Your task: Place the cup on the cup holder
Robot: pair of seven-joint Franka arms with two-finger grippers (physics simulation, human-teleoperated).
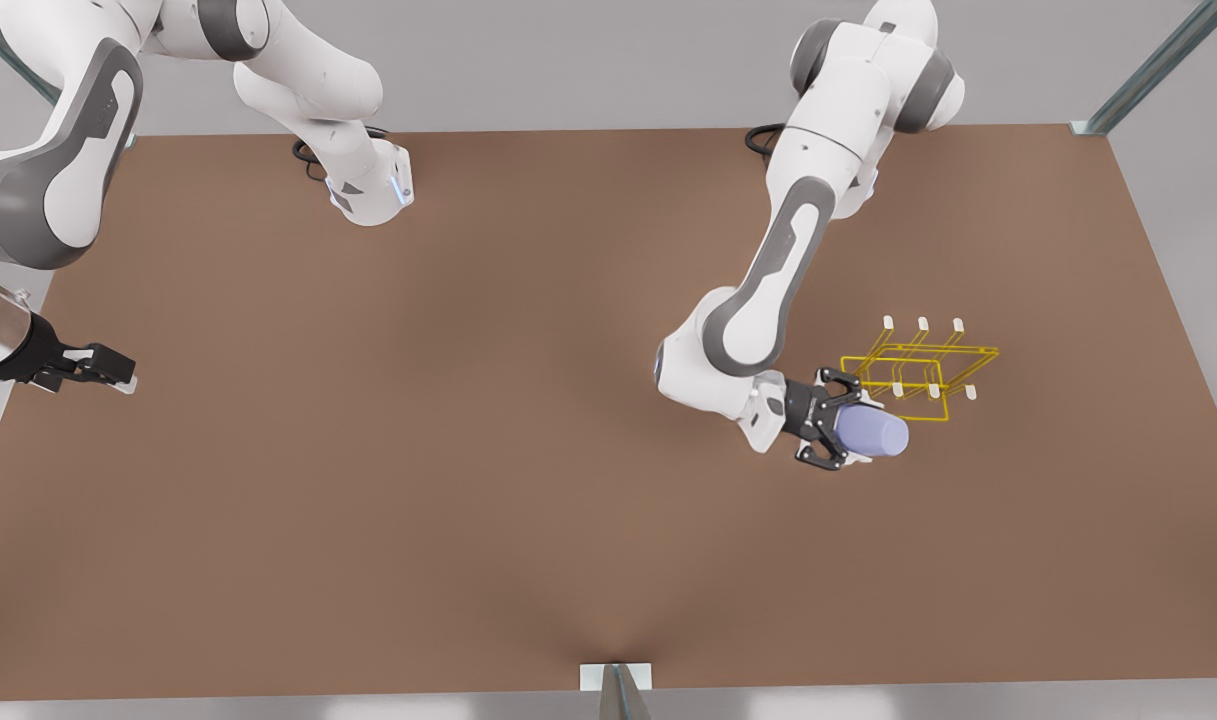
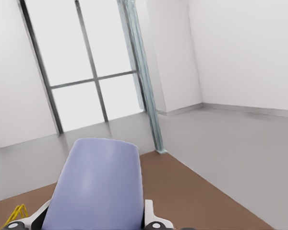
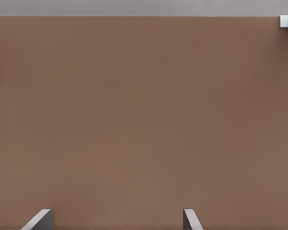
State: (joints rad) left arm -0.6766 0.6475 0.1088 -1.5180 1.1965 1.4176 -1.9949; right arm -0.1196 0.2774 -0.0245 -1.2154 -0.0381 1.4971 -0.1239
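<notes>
The lavender-blue cup [image 1: 883, 433] lies on its side in my left gripper [image 1: 853, 428], which is shut on it at the front view's right. In the left wrist view the cup [image 2: 96, 187] sits between both fingers [image 2: 151, 218]. The yellow wire cup holder [image 1: 893, 359] with white-tipped prongs stands on the table just beyond the cup, close to it; a corner of the cup holder [image 2: 17, 213] shows beside the cup. My right gripper [image 1: 128, 368] waits open near the table's edge at the front view's left, its fingers [image 3: 41, 219] spread over bare tabletop.
The brown table [image 1: 468, 450] has metal frame posts at its far corners [image 1: 1088, 127] and a small bracket [image 1: 616, 677] at the middle of the near edge. The left arm's forearm [image 1: 778, 270] reaches over the table to the left of the holder.
</notes>
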